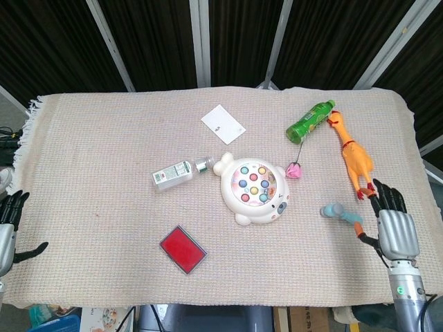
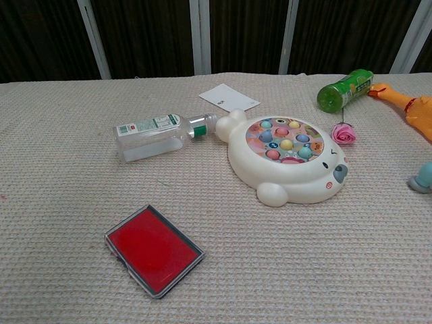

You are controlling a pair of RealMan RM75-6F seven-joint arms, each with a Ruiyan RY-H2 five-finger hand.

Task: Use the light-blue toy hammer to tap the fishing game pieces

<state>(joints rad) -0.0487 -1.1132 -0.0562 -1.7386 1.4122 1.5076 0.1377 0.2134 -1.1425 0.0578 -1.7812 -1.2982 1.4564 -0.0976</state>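
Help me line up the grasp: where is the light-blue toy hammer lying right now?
In the head view the light-blue toy hammer lies on the table's right side, between the fishing game and the open right hand, just below the rubber chicken.
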